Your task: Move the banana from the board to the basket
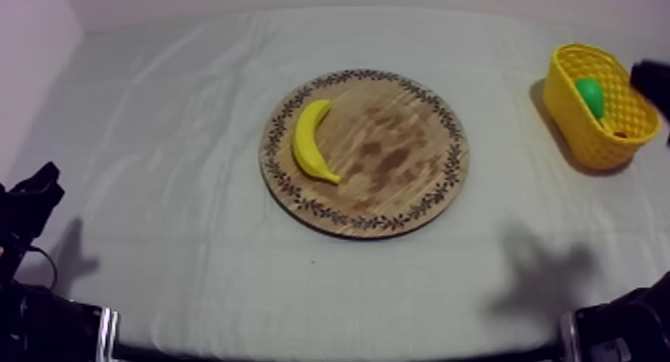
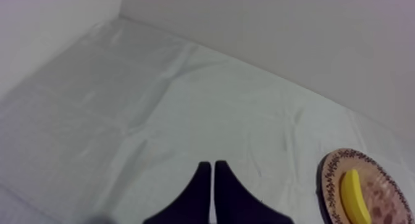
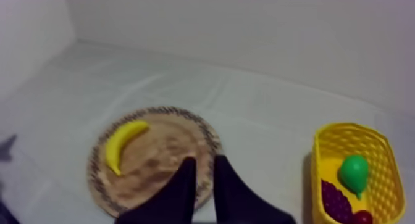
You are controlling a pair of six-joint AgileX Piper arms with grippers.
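Fruit sits in the basket (image 1: 588,147) at the counter's (image 1: 199,236) far right corner: a pear (image 1: 590,95), grapes (image 3: 336,202), a small red fruit (image 3: 363,217). The banana (image 1: 314,142) lies on the board's (image 1: 399,157) left half, mid-counter. Left hand (image 2: 212,165) is pressed together; right hand (image 3: 205,160) is slightly spread, empty.

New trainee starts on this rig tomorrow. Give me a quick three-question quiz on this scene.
1. True or false: the banana already lies in the yellow basket.
2. Which is in the basket? A: a pear, a bunch of grapes and a small red fruit. B: only a second banana. C: nothing.
3. Fill in: the left claw has its fingers ____ (open or shut).

Key:
1. False. It lies on the wooden board.
2. A.
3. Shut, on nothing.
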